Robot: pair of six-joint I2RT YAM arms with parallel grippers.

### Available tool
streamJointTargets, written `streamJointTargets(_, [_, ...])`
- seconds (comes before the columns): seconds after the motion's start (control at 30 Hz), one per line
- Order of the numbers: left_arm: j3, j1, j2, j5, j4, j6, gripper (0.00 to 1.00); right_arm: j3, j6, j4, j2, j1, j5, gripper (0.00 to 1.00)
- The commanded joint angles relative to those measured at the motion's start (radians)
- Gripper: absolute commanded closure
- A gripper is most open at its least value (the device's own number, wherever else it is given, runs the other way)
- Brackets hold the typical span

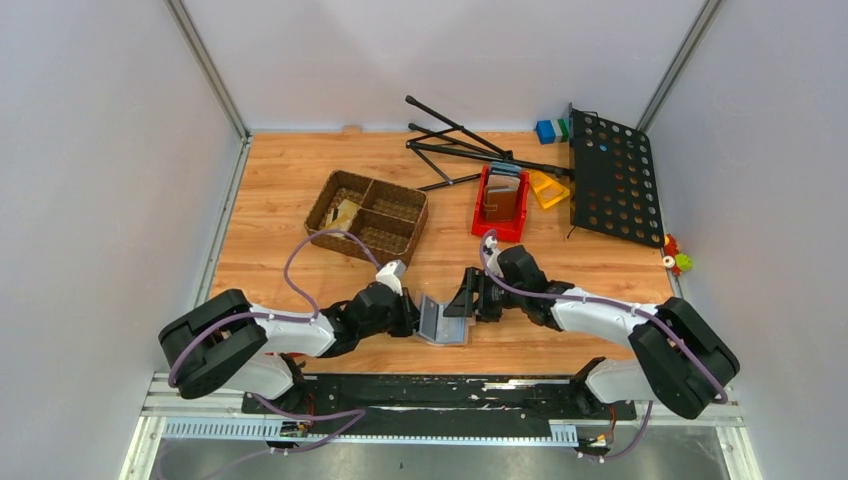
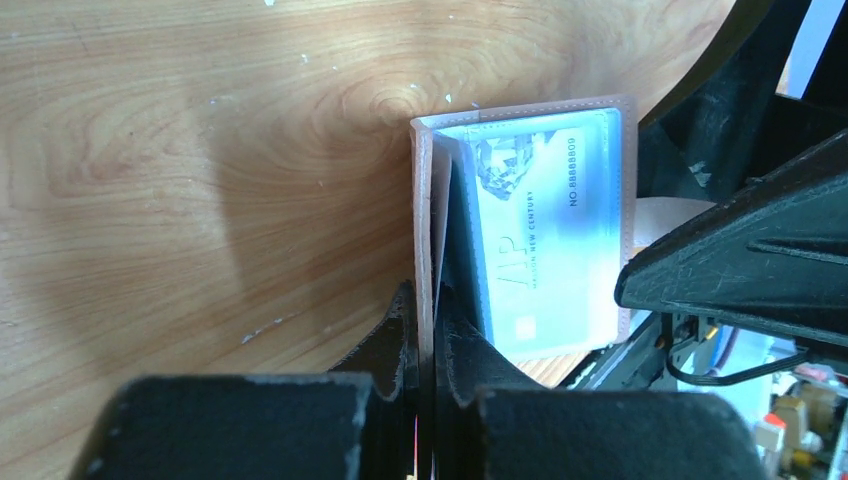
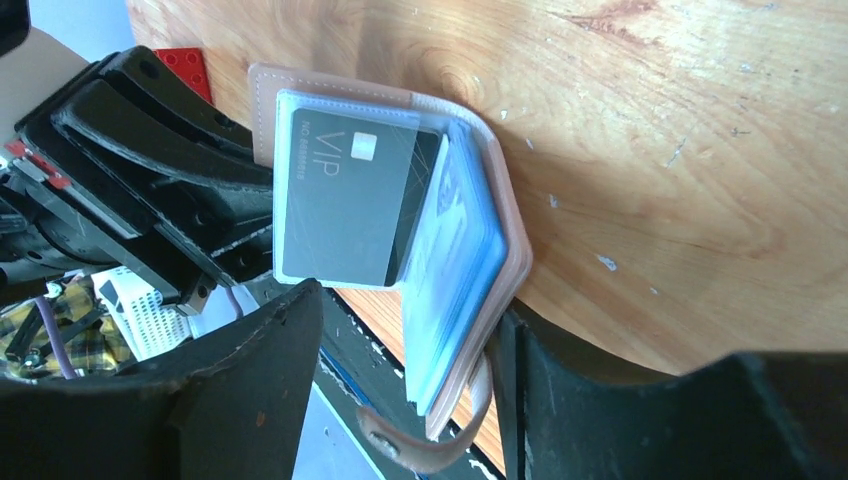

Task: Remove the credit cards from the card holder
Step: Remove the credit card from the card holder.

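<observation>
while closed, left end effector (image 2: 428, 312) pinches card holder (image 2: 427, 210)

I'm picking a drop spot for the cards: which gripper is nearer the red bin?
Right. The right gripper, open around the card holder, sits just in front of the red bin; the left gripper, clamped on the holder, is farther off to the left.

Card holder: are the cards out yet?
Not yet. Done: the card holder stands open. In hand: the left end effector pinches one side; the right end effector is open at the other. To do: pull out the black card and silvery card, both inside it.
</observation>
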Motion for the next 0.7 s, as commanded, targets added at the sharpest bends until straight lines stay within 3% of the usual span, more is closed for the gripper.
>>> streamJointTargets(0.0, [0.076, -0.048, -0.019, -0.068, -0.104, 0.069, 1.00, -0.012, 0.032, 0.118, 0.025, 0.005, -0.037, 0.40])
streamJointTargets(0.1, [0.149, -0.081, -0.008, -0.131, -0.227, 0.104, 1.00, -0.036, 0.058, 0.180, 0.038, 0.006, -0.063, 0.40])
streamJointTargets(0.27, [0.160, -0.086, 0.018, -0.131, -0.228, 0.099, 1.00, -0.062, 0.086, 0.244, 0.036, 0.006, -0.085, 0.39])
streamJointTargets(0.67, [0.175, -0.095, 0.056, -0.119, -0.220, 0.091, 1.00, -0.054, 0.080, 0.222, 0.015, 0.007, -0.075, 0.33])
